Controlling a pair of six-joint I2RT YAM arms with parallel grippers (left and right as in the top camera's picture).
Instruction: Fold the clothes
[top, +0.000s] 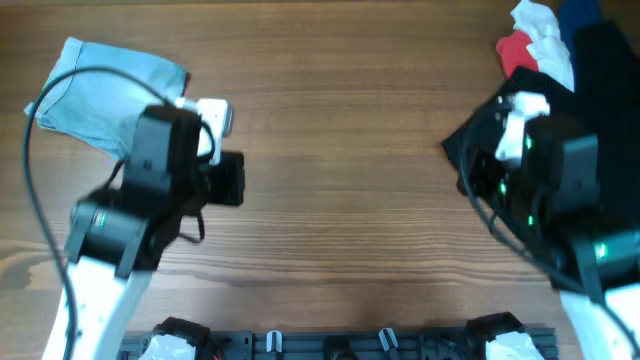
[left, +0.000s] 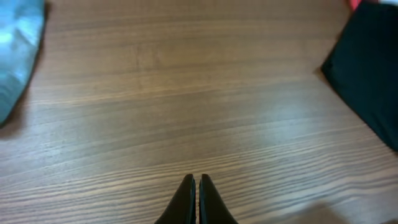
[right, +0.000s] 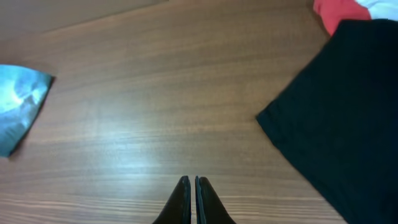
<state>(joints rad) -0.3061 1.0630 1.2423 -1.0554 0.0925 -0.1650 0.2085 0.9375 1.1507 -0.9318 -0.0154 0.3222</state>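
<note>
My left gripper (left: 196, 199) is closed, its two dark fingers pressed together with nothing between them, hanging above bare wooden worktop (top: 350, 150). The light blue denim shorts (left: 15, 50) lie flat on the worktop well ahead of it and far off to its left, apart from the fingers. A large black garment (left: 370, 81) spreads ahead on its right.

My right gripper (right: 191, 199) is closed too and holds nothing, fingertips together over open wood. From there the shorts sit far to the left, well apart. The black garment lies near on the right, its corner pointing towards the gripper's line. A red garment (right: 336, 12) peeks out beyond its far edge, with a white garment (top: 545, 40) touching the red one.
</note>
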